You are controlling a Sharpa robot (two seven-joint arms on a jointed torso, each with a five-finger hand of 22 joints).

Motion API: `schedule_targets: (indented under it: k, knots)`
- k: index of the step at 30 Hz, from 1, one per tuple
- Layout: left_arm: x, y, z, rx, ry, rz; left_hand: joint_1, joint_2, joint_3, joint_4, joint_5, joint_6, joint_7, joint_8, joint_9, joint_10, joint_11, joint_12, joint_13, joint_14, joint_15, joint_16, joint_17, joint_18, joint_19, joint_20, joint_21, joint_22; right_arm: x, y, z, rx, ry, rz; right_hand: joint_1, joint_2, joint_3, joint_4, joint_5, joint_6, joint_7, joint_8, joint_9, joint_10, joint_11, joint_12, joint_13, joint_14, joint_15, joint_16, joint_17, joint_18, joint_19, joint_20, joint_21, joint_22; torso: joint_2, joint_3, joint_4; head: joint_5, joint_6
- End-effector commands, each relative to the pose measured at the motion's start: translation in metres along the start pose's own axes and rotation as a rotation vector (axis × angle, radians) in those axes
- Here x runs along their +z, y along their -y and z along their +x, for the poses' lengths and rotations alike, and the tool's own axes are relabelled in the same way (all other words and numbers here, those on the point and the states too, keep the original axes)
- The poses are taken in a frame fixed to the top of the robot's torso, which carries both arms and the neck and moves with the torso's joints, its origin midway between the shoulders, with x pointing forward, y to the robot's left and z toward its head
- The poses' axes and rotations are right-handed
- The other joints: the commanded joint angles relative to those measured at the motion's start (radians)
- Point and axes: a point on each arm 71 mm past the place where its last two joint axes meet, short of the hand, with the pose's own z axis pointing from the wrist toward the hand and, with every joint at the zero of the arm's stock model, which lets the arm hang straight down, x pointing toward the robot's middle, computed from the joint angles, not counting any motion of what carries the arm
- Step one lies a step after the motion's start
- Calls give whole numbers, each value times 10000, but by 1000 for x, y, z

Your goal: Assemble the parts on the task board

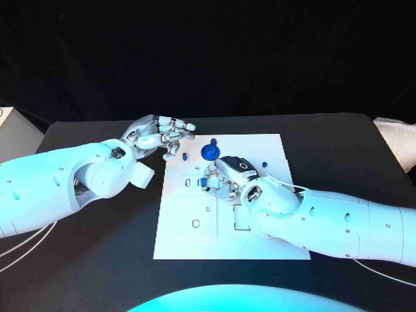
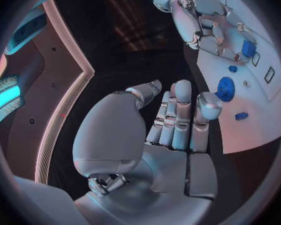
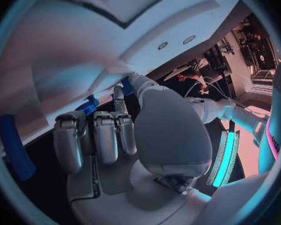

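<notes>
Over the board [image 1: 264, 244] our right hand [image 1: 229, 177] pinched a small, light, rigid-looking part [image 1: 206, 181] by its sides, while our left hand [image 1: 161, 135] hung curled and empty.

head: overhead, looks down on task board [image 1: 231, 214] | wrists: close behind palms, both share board

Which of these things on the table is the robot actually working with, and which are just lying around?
Part of the job:
- white task board
- round blue part standing on the board
- small blue part at the right hand
- left hand, hovering at the board's far left corner

Just lying about:
- white box beside the table's left edge
- pale cloth at the right edge
</notes>
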Motion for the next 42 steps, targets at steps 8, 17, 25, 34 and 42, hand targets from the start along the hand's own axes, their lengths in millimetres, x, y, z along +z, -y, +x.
schedule_targets:
  k: [8,17,25,34,42]
  knots:
    - [0,1,2,-48,-216,40,-110,8,46,-5,24,-60,3,12,9,-74,-23,33,9,-36,28,-16,17,-19,-31,18,24,13,0,1,0,-164,87,41,-85,-81,-92,75,19,-61,4,26,7,1028,8,35,2629,887,-15,-60,1871,-68,1047,-59,54,2629,0,1,1,-4,4]
    - [0,1,2,-47,-217,36,-110,8,46,-5,24,-60,3,12,9,-74,-23,33,9,-36,28,-16,17,-19,-31,18,24,13,0,1,-1,-142,134,19,-138,-113,-150,116,-4,-89,12,19,12,1028,13,35,2629,879,-11,-74,1835,-68,1047,-56,54,2629,3,5,0,2,12]
    - [0,1,2,-35,-203,22,-110,8,46,-5,24,-60,3,12,9,-74,-23,33,9,-36,28,-16,17,-19,-31,18,24,13,-1,1,-2,-64,314,-8,-306,-193,-689,400,-776,-505,129,-153,-9,863,115,-222,2457,844,73,-141,1689,-68,1047,10,54,2629,-2,6,1,5,14]
    - [0,-2,-1,278,-184,-173,-287,-92,-39,72,17,-79,-7,33,27,-80,-27,144,46,-15,34,4,43,-17,-42,33,30,6,-8,0,-9,99,600,-167,-231,-182,-2137,644,-1075,-1486,431,-640,-136,341,385,-990,1939,770,295,-290,1398,14,900,206,-259,2394,-45,6,-34,4,71]
    - [2,-5,-4,642,-187,-476,-398,-182,-529,131,25,-45,-86,396,212,114,-181,1392,792,591,-81,1016,1206,-87,225,-64,252,331,-16,-6,-26,218,665,-739,-189,-214,-2376,657,-1004,-1573,469,-674,-156,282,421,-1066,1882,774,328,-286,1420,31,870,243,-327,2346,-106,29,-115,25,137]
